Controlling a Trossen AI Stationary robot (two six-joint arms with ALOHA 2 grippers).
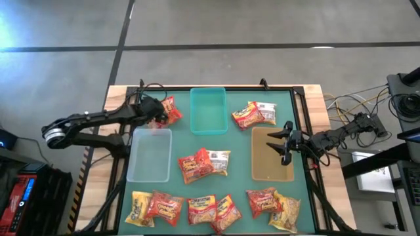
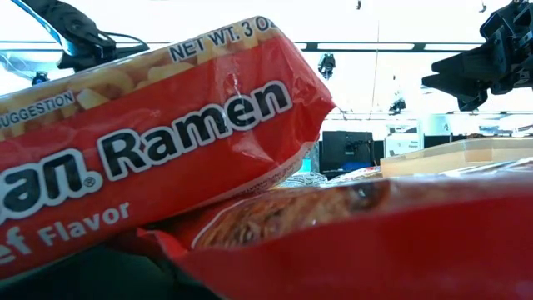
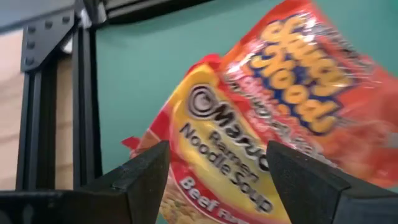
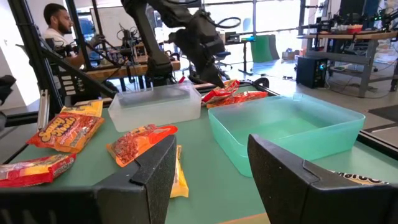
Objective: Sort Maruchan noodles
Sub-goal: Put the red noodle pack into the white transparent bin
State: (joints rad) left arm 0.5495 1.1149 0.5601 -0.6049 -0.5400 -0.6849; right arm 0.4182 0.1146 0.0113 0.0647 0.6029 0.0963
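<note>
Maruchan noodle packets, red, orange-red and yellow, lie in groups on the green table: two at the far left [image 1: 170,110], two at the far right [image 1: 254,115], a pile in the middle [image 1: 205,164] and a row along the near edge [image 1: 213,211]. My left gripper [image 1: 157,113] is open at the far-left pair. Its fingers stand on either side of the yellow-and-red beef packet [image 3: 217,143], which lies partly under an orange-red one [image 3: 311,93]. My right gripper [image 1: 280,145] hangs open above the tan bin [image 1: 271,164].
A teal bin [image 1: 209,110] stands at the far middle and a clear bin [image 1: 149,156] at the left. A black frame rail [image 3: 81,99] runs along the table's left edge close to my left gripper. A person sits in the room beyond the table [image 4: 59,25].
</note>
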